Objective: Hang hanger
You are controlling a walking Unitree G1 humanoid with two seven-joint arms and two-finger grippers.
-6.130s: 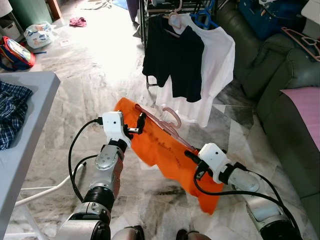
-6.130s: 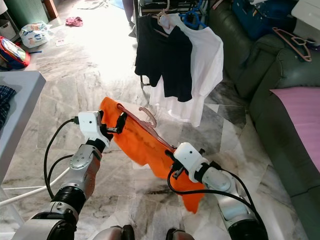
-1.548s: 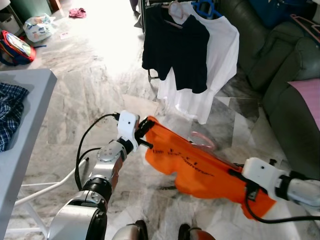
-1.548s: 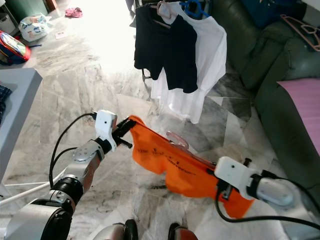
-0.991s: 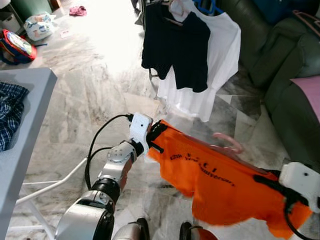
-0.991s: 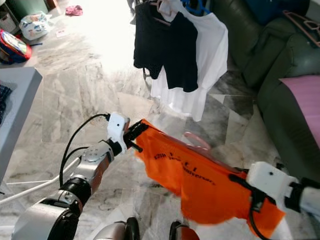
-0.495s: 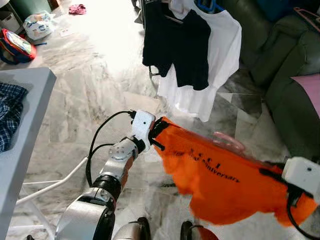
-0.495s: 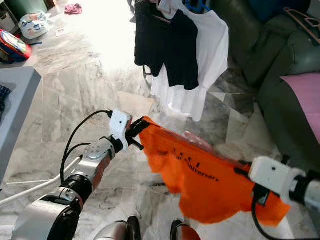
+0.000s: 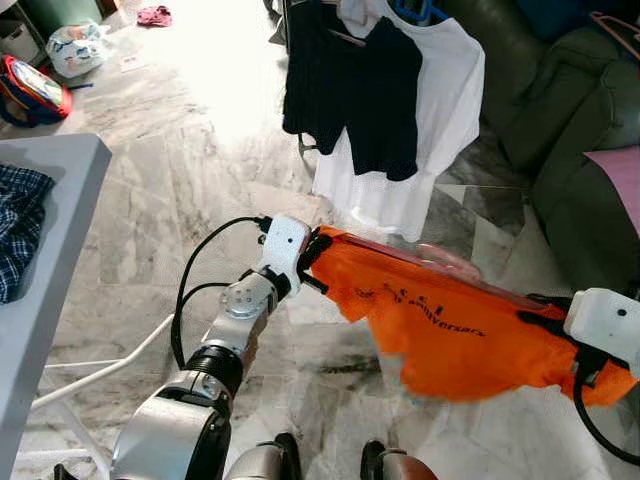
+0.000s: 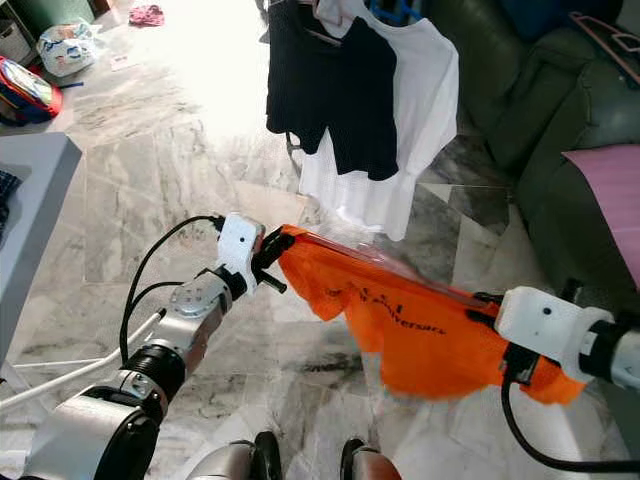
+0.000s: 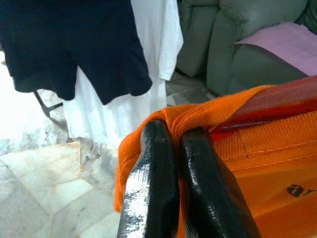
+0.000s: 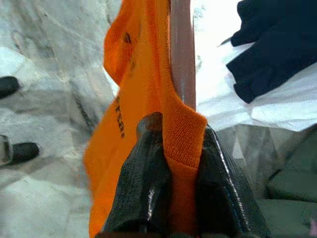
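Observation:
An orange t-shirt (image 9: 450, 325) on a pink hanger (image 9: 447, 259) is stretched between my two grippers in front of me, above the marble floor. My left gripper (image 9: 318, 252) is shut on the shirt's left shoulder; the wrist view has its fingers (image 11: 158, 188) pinching orange cloth beside the hanger's arm. My right gripper (image 9: 548, 320) is shut on the other shoulder, its fingers (image 12: 148, 193) clamped on the cloth under the hanger (image 12: 181, 54). Ahead stands a clothes rack with a black shirt (image 9: 355, 85) and a white shirt (image 9: 440, 110) on hangers.
A dark green sofa (image 9: 575, 120) with a pink cloth (image 9: 620, 180) runs along the right. A grey table (image 9: 45, 250) with a plaid garment (image 9: 15, 225) stands on the left. Bags (image 9: 35, 85) lie on the floor at the far left.
My right gripper has lifted its end of the orange shirt and spread it flatter and higher; earlier it hung lower and slanted. The view has shifted closer to the rack.

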